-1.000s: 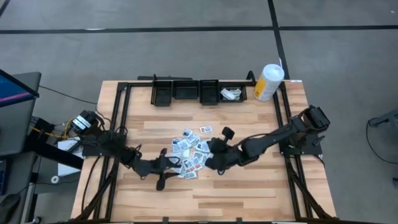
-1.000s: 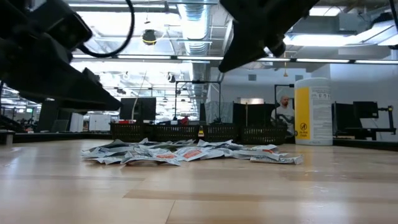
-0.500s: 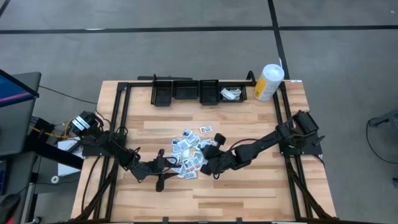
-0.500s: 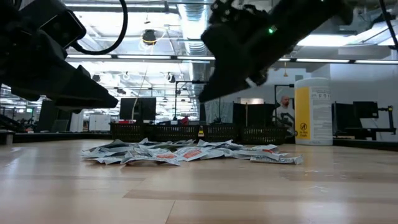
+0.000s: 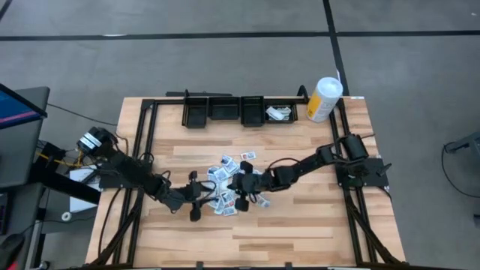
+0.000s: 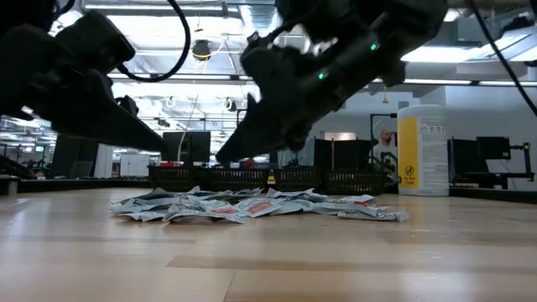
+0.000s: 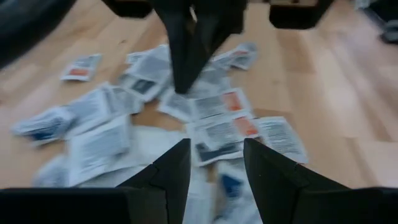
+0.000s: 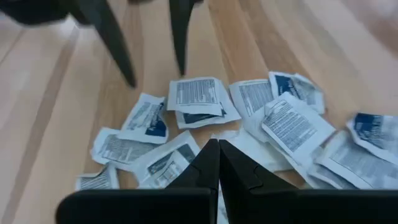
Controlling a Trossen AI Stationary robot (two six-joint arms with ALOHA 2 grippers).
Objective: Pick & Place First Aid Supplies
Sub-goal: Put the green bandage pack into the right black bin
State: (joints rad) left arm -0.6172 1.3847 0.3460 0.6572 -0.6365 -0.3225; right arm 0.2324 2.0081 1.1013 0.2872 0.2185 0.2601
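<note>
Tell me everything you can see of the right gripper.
The right gripper is dark, with two slim tapering fingers pressed together, nothing between them. It reaches in from the table's right side and hangs low over the packets, tips angled down toward the pile's middle. No touch with any packet can be made out. The left gripper faces it across the pile, fingers apart.

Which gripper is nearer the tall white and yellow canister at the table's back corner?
Right. The right gripper hangs over the heap of small white packets, on the side toward the tall white-and-yellow canister; the left gripper is at the heap's far side.
</note>
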